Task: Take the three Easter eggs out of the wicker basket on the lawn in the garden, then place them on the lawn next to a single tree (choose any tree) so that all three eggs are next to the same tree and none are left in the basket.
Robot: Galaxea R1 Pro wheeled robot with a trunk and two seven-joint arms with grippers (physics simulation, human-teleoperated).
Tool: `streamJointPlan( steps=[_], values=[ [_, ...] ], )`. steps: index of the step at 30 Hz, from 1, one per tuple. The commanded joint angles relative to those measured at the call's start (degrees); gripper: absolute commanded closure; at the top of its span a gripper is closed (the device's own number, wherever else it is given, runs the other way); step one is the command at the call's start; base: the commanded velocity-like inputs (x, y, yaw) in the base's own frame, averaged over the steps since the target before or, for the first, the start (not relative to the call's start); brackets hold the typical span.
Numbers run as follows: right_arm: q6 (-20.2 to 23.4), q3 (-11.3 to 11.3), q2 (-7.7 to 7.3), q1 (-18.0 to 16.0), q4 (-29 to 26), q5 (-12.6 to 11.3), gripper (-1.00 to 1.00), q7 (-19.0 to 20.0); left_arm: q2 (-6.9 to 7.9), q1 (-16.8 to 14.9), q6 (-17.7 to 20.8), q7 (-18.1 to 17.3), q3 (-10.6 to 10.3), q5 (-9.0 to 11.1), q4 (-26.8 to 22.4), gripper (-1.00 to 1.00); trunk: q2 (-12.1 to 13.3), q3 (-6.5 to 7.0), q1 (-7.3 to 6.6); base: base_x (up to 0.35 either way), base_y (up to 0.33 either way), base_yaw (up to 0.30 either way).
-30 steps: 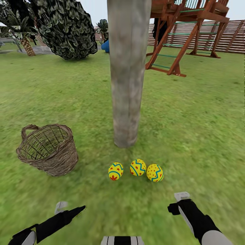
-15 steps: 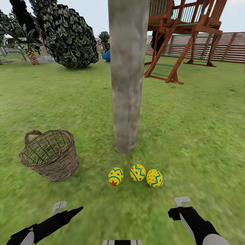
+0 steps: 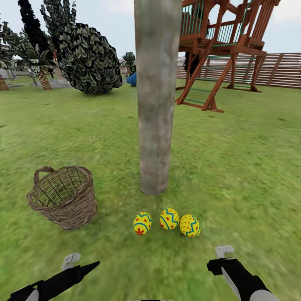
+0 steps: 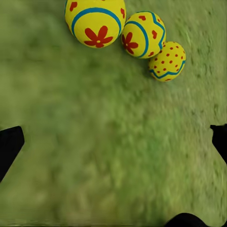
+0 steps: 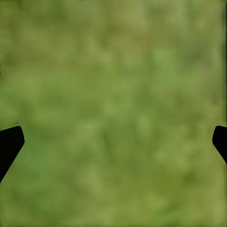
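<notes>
1. Three Easter eggs [image 3: 167, 220] lie in a short row on the lawn [image 3: 242, 167], just in front of the base of the tree [image 3: 155, 104].
2. Each egg is bright yellow. The left one [image 3: 142, 223] carries a red flower and a blue-green band, the middle one [image 3: 169, 218] blue-green zigzags, and the right one [image 3: 190, 225] red dots with a zigzag band.
3. In the left wrist view the three eggs sit close together, the flowered one [image 4: 95, 21] and its neighbour [image 4: 143, 34] seeming to touch.
4. The wicker basket [image 3: 63, 196] stands on the grass well to the left of the eggs, brown and open-weave, leaning slightly, its loop handle at the far rim. No egg is visible inside it.
5. The tree trunk is thick, straight and grey-brown mottled.
6. The left tool [image 4: 113, 142] has its fingers spread wide and holds nothing.
7. The right tool [image 5: 113, 139] is likewise spread wide over bare grass, empty.
8. A wooden play tower [image 3: 225, 46] and a slat fence [image 3: 280, 69] stand behind.
</notes>
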Motion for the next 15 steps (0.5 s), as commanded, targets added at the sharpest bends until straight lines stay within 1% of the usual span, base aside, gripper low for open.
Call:
streamJointPlan(
  steps=[1, 4, 7, 9, 11, 12, 15],
  values=[
    [0.40, 0.29, -0.07, 0.00, 0.60, 0.41, -1.00, -0.08, 1.04, -0.03, 0.56, 0.02, -0.18, 0.65, 0.79, -1.00, 0.00, 0.18, -0.04, 0.000, 0.000, 0.000],
    [0.45, 0.26, -0.05, 0.00, 1.00, 0.32, -1.00, -0.28, 1.55, -0.03, 1.29, 0.04, -0.19, 0.66, 1.14, -1.00, 0.04, 0.84, -0.11, 0.000, 0.000, 0.000],
    [0.51, 0.30, 0.04, 0.01, 3.29, 0.39, -1.00, -0.54, 1.65, -0.03, 4.41, 0.81, -0.22, 0.64, 1.24, -1.00, 0.08, 1.51, -0.19, 0.000, 0.000, 0.000],
    [0.15, 0.28, 0.01, 0.00, 6.18, 0.51, -1.00, -0.57, 1.48, -0.03, 5.46, 3.52, -0.27, 0.60, 1.28, -1.00, 0.10, 1.95, -0.24, 0.000, 0.000, 0.000],
    [-1.34, 0.24, -0.02, 0.01, 7.95, 0.40, -1.00, -0.53, 1.23, -0.03, 5.78, 7.04, -0.31, 0.63, 1.31, -1.00, 0.13, 2.40, -0.29, 0.000, 0.000, 0.000],
    [-3.88, 0.23, -0.03, 0.00, 9.82, 0.29, -1.00, -0.46, 0.86, -0.03, 5.95, 10.80, -0.42, 0.65, 1.34, -1.00, 0.14, 2.62, -0.32, 0.000, 0.000, 0.000],
    [-8.02, 0.22, -0.04, 0.00, 13.93, 0.32, -1.00, -0.38, -0.15, -0.03, 6.03, 16.02, -0.51, 0.67, 2.49, -1.00, 0.18, 3.28, -0.40, 0.000, 0.000, 0.000]
  ],
)
